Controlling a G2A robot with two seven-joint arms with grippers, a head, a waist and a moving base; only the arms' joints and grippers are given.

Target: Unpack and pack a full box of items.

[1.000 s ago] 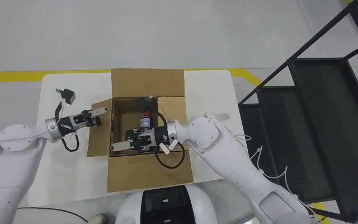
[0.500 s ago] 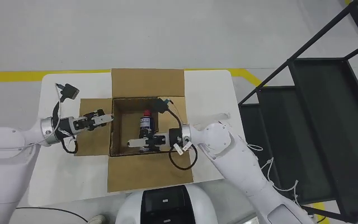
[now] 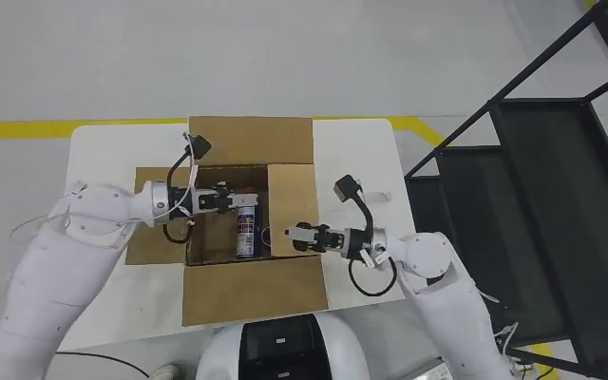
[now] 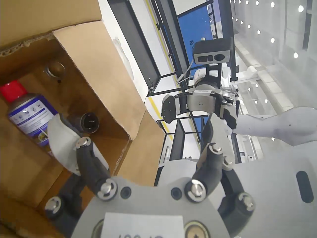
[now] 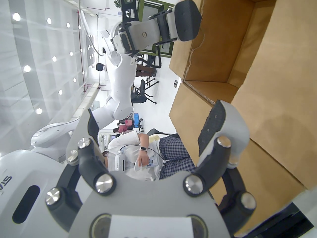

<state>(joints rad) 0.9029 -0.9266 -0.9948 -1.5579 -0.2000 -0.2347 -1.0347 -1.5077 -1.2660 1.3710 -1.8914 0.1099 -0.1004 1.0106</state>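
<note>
Right pincer (image 3: 296, 234) open, empty, sitting at the box (image 3: 252, 142) right flap, likely so the opening is free. Spray can (image 3: 245, 233) lies inside on the box floor. Left pincer (image 3: 228, 200) open beside its far end, not lined up for a grab.

Left gripper (image 3: 246, 199) and spray can (image 3: 245, 236) within the box's (image 3: 252, 141) open mouth.
</note>
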